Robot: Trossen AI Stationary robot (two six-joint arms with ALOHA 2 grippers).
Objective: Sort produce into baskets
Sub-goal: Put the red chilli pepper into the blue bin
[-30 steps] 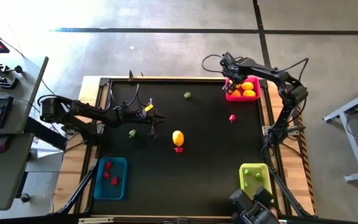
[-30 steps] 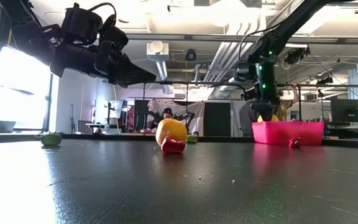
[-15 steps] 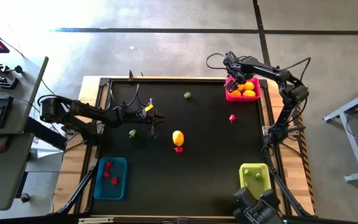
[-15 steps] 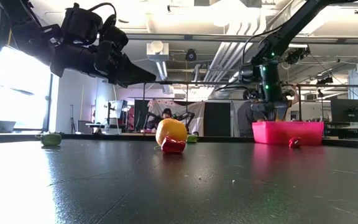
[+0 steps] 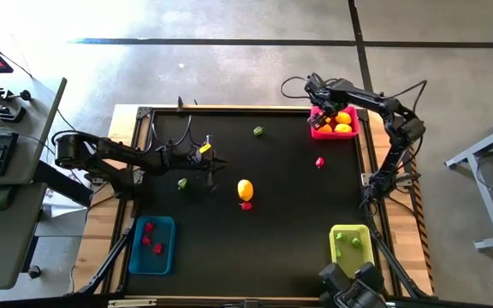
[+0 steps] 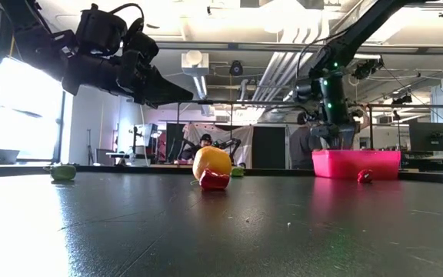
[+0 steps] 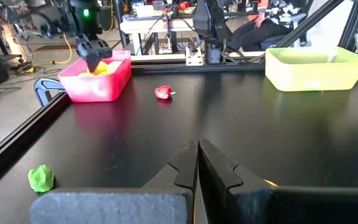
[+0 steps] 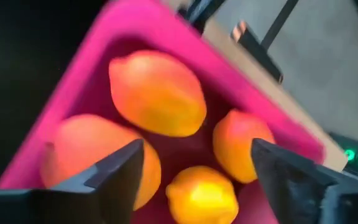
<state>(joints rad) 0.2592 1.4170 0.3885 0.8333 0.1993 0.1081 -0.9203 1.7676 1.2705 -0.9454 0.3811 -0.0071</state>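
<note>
My right gripper [image 8: 197,177] is open and empty just above the pink-red basket [image 5: 334,133] at the table's far right; several yellow-orange lemons [image 8: 157,93] lie in that basket. My left gripper [image 5: 216,162] is shut and empty, hovering above the table left of centre. A lemon [image 5: 245,188] and a red piece [image 5: 246,205] lie touching mid-table. A green piece [image 5: 182,183] lies near my left gripper. Another green piece [image 5: 258,131] and a red piece [image 5: 319,162] lie farther right.
The blue basket [image 5: 152,248] at the near left holds red pieces. The yellow-green basket [image 5: 352,248] at the near right holds green pieces. A person sits in the room beyond the table's far edge [image 6: 206,142]. A desk with a keyboard stands left of the table.
My right gripper has dipped toward the pink-red basket and come up a little. The yellow lemon that showed below its fingers in the low view is now hidden behind the gripper.
</note>
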